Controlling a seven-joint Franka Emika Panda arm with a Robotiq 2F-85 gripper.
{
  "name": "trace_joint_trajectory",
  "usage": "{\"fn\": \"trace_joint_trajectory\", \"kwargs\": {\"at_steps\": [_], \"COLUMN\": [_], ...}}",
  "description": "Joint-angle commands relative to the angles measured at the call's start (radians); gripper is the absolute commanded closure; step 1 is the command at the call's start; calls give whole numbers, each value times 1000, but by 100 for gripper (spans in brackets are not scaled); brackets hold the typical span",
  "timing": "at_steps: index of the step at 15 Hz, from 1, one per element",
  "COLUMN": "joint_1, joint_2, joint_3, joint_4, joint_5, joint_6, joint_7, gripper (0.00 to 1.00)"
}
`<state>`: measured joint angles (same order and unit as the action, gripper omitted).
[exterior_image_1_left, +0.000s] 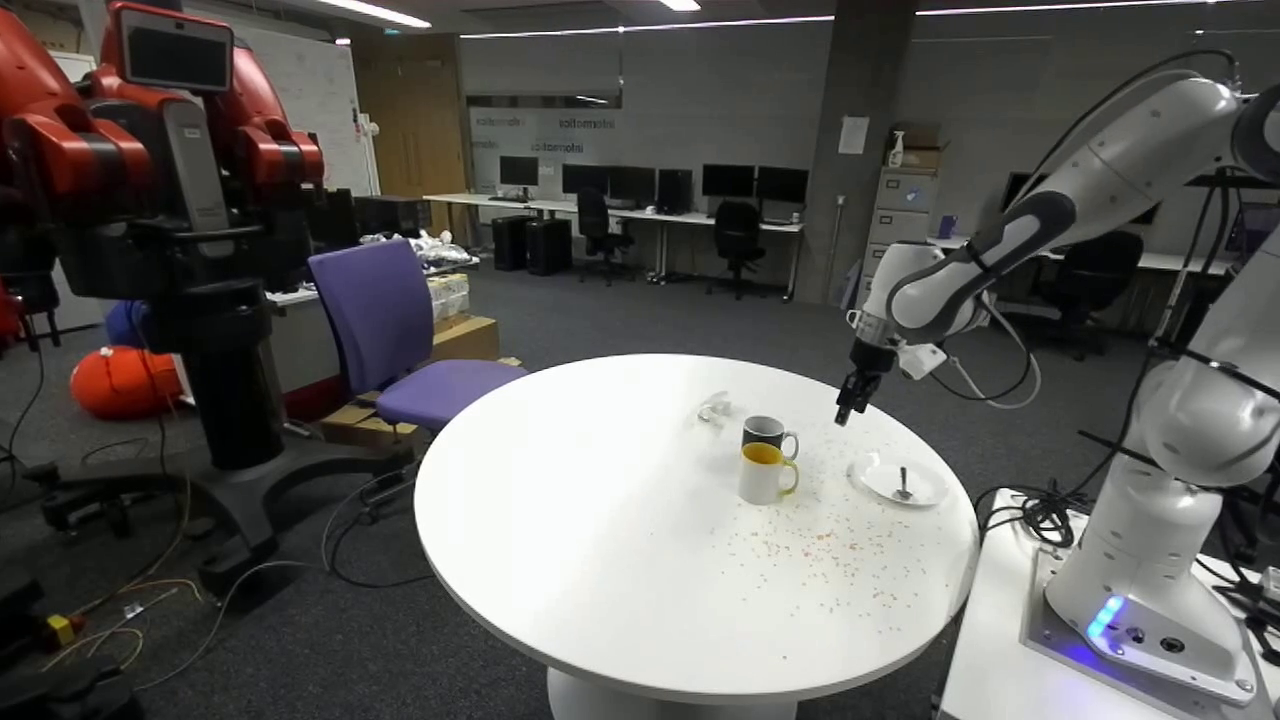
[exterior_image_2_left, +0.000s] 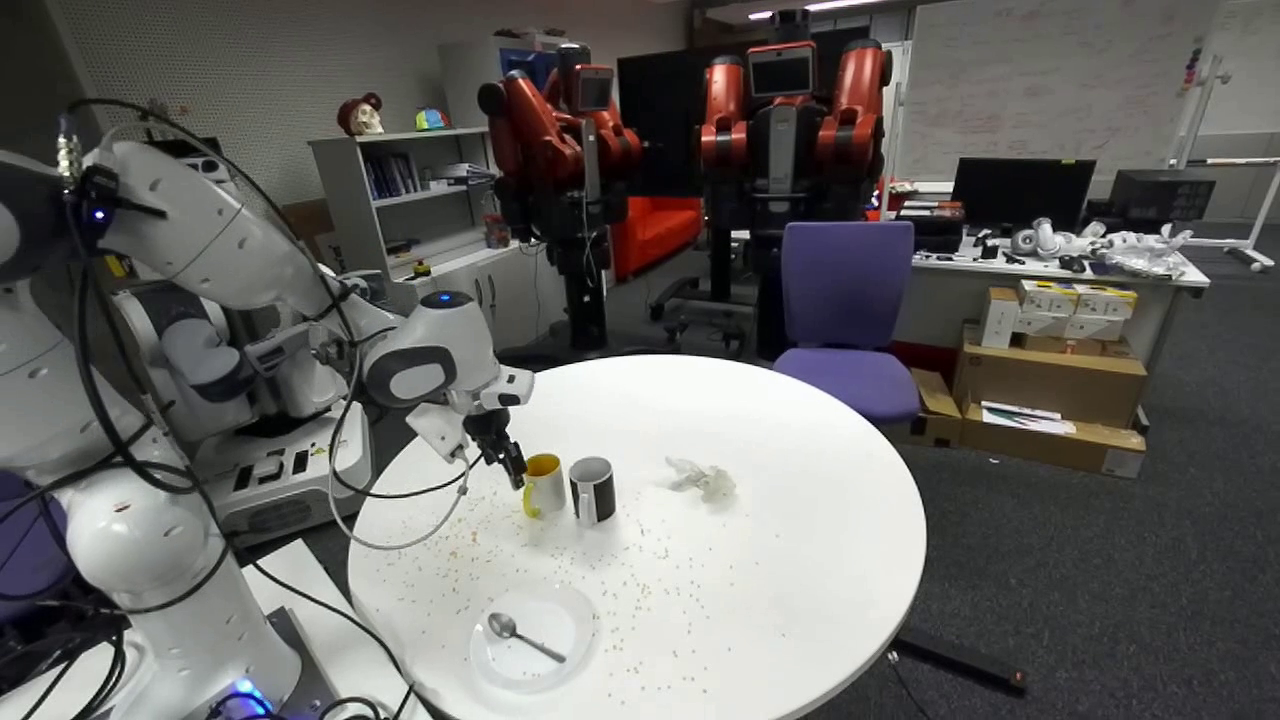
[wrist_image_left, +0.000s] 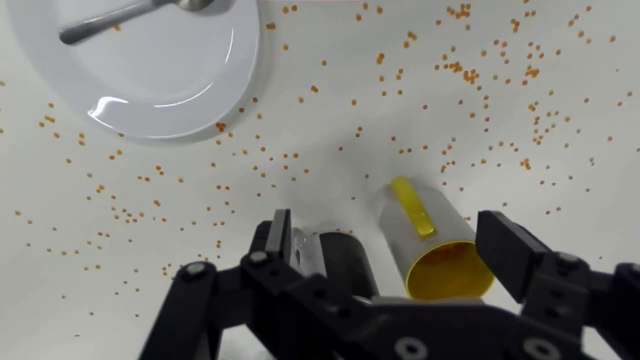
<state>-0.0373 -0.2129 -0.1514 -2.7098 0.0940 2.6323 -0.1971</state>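
One round desk (exterior_image_1_left: 560, 480) bears a plate (wrist_image_left: 165, 65). The claw (wrist_image_left: 385, 227), spread and empty, hangs near a yellow-lined mug (exterior_image_2_left: 546, 490) and a black mug (exterior_image_2_left: 597, 493), which stand just beside each other. With so narrow a gap, lowering the claw off-line could tip either; scattered grains (wrist_image_left: 470, 76) could make one skid.

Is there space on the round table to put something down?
Yes! A big patch of the table looks bare between the crumpled scrap and the purple chair. It's crowded by the yellow-lined mug and dark mug, close together with the open tool hanging near. Orange specks lie scattered around the plate with its spoon.
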Motion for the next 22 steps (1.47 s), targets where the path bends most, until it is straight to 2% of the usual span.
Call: {"fn": "trace_joint_trajectory", "kwargs": {"at_steps": [1, 5, 7, 12, 15, 18, 20, 22], "joint_1": [-5, 1, 0, -52, -71, -93, -110, -137], "joint_2": [16, 26, 52, 171, 247, 338, 393, 430], "joint_3": [3, 7, -10, -24, -28, -18, 6, 47], "joint_4": [13, 14, 32, 128, 195, 275, 322, 364], "joint_5": [14, 9, 17, -98, -115, -141, -113, -83], "joint_6": [-2, 18, 16, -36, -12, 69, 118, 99], "joint_7": [-8, -15, -71, -124, -237, -338, -438, -552], "gripper": [0, 0, 0, 0, 0, 0, 0, 0]}}
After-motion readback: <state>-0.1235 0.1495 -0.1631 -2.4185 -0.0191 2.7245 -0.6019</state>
